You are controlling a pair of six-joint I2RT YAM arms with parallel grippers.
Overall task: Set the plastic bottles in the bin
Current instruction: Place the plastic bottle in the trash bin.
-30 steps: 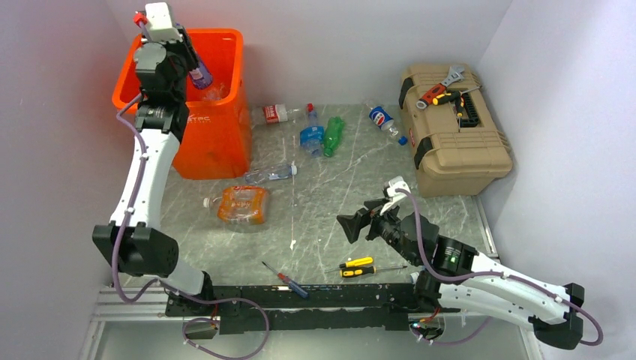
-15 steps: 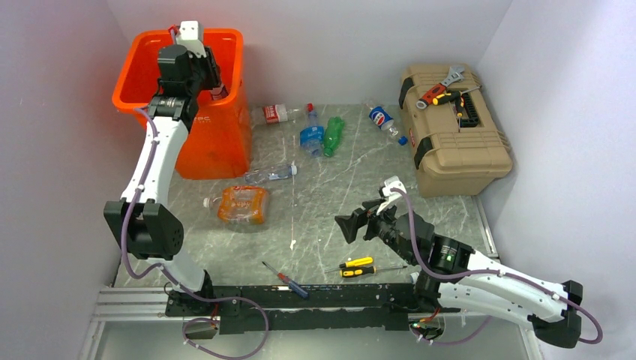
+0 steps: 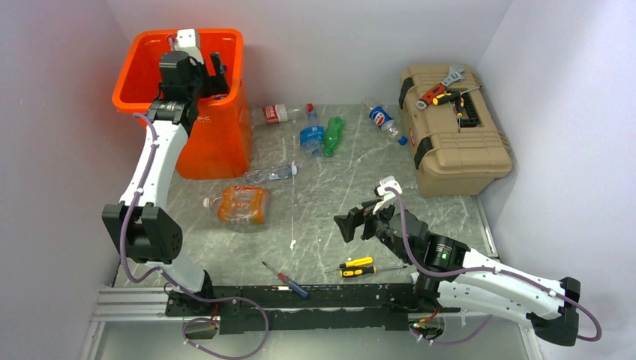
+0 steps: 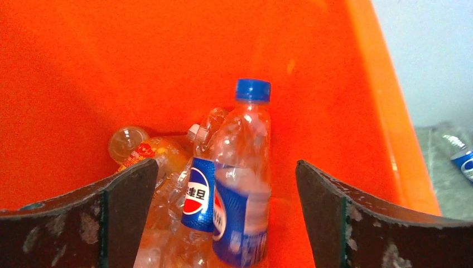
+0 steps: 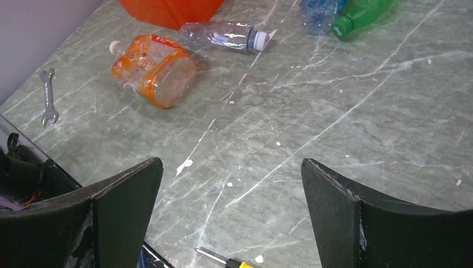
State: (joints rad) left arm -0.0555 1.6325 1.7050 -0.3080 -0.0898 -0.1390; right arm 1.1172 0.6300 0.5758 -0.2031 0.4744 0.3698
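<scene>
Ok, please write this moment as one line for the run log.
left fingers: open over bin | blue-capped bottle: loose between them | right fingers: open, empty, over table

Left gripper point(image 4: 226, 167) dipped into the bin, jaws apart; right gripper point(image 5: 231, 163) low, spread.

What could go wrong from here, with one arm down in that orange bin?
The left pincer hangs open just inside the bin, over a blue-capped bottle; pulling up, it might snag the bottle or clip the bin wall. The fat orange bottle on the table may be too wide for the right pincer to grip.
</scene>
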